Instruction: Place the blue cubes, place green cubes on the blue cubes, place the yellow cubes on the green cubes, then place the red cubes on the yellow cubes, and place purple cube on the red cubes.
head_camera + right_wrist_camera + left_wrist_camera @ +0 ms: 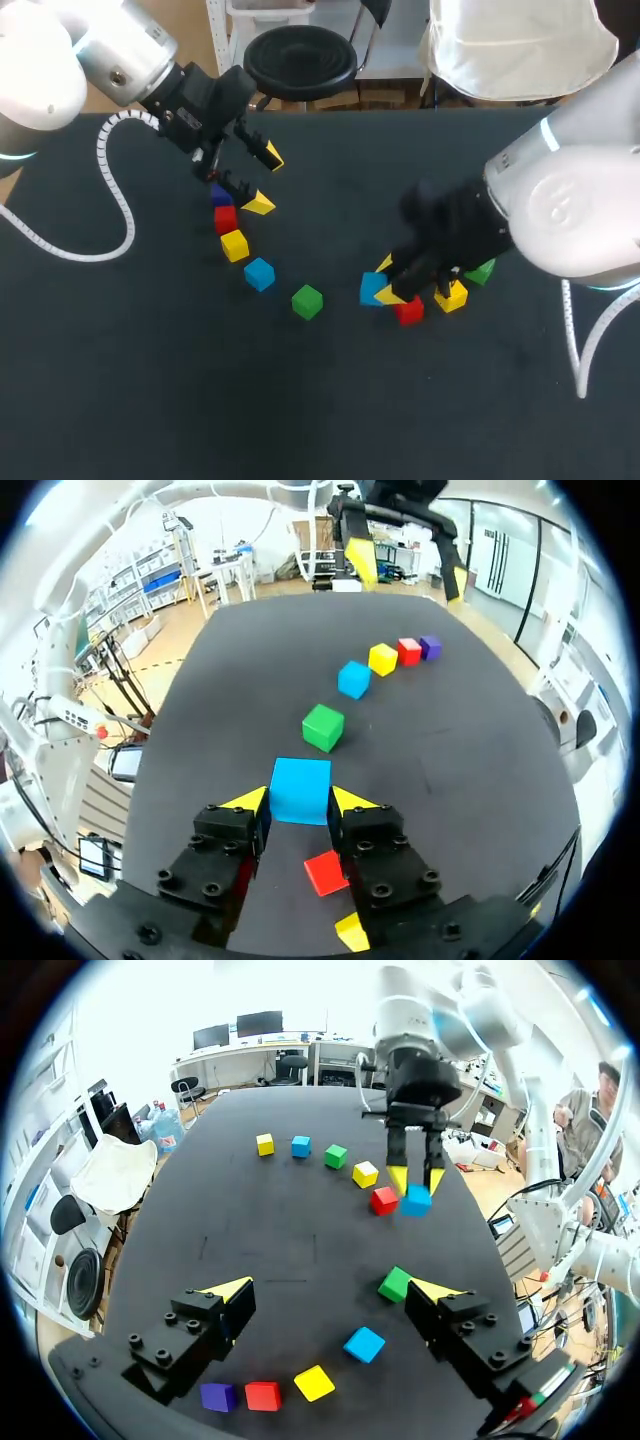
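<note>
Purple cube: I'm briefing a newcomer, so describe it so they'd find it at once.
On the black table, a curved row of cubes starts under the left end effector. The purple cube heads that row, beside the red cube; nothing else is purple.

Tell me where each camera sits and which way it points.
Head view: above and behind the robot, looking down on the table; both arms show.
Left wrist view: on that wrist, facing across the table past the open left claw.
Right wrist view: on that wrist, facing the opposite way; right claw shut on a blue cube.
Shared: each wrist view shows the other claw.
</note>
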### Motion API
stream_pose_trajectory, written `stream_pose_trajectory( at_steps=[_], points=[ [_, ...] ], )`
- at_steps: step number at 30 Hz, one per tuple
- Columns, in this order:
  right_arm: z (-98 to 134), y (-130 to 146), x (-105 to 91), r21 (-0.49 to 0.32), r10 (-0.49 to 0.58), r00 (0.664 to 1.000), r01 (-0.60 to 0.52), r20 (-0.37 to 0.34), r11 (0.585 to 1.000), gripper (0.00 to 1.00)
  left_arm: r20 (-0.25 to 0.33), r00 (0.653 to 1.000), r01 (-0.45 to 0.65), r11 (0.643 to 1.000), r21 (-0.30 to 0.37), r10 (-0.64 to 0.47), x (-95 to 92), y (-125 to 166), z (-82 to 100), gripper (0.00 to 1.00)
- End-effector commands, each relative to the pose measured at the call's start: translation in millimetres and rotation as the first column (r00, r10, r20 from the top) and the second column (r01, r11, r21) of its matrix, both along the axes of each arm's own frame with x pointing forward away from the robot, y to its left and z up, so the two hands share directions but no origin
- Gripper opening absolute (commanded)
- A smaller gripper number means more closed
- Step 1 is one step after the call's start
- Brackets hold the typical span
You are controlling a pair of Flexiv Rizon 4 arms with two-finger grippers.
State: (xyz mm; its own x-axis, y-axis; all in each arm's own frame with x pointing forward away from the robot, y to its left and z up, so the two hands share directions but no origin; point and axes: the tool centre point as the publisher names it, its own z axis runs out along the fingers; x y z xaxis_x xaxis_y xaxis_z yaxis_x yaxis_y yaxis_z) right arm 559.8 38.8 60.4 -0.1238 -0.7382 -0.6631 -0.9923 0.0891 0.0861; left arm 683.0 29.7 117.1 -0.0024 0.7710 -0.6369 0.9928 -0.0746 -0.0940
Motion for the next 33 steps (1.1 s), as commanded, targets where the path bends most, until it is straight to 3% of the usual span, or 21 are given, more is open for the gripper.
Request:
stream_pose_trajectory(
  at_steps=[1,13,33],
  points=[
    [18.2,-10.2,-0.3,-0.001,0.001,1.000,-0.001,0.004,1.000,0.00,-0.002,1.000,0.002,1.000,0.003,-0.002,1.0,-0.3,0.0,1.00],
    [40.7,-8.6,22.5,0.001,-0.019,0.997,0.019,0.073,1.000,0.00,-0.002,1.000,0.002,1.000,0.003,-0.002,1.0,-0.3,0.0,1.00],
    [42.3,-8.2,22.8,0.000,-0.025,0.997,0.025,0.074,1.000,0.00,-0.002,1.000,0.002,1.000,0.003,-0.002,1.0,-0.3,0.0,1.00]
  ],
)
